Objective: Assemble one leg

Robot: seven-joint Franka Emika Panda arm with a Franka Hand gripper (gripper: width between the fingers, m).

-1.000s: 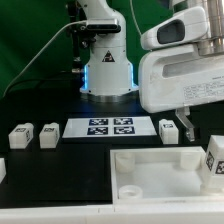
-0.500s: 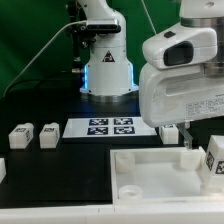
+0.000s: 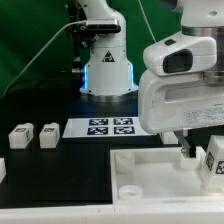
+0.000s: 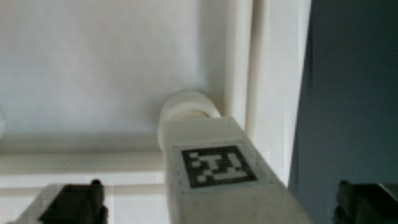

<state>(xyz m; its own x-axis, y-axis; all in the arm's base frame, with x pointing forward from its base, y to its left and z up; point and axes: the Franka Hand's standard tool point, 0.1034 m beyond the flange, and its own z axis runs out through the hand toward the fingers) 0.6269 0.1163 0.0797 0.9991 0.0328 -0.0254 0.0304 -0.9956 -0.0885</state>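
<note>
Tool (image 4: 217, 205) wide open, holding nothing. Has dropped lower over last second. Dark fingers (image 4: 71, 205) now flank leg (image 3: 214, 160), with gap on each side and no contact. Leg sits, tag showing, on white panel (image 3: 150, 170) at its near corner, at exterior view's right. Spare legs (image 3: 22, 133) rest on dark counter (image 3: 60, 165) at exterior view's left, near marker board (image 3: 110, 127). Judgement: approach about done, closing on leg likely next. Leg not yet lifted or fitted.

Bright, even light; the wrist view is soft and blurred.
</note>
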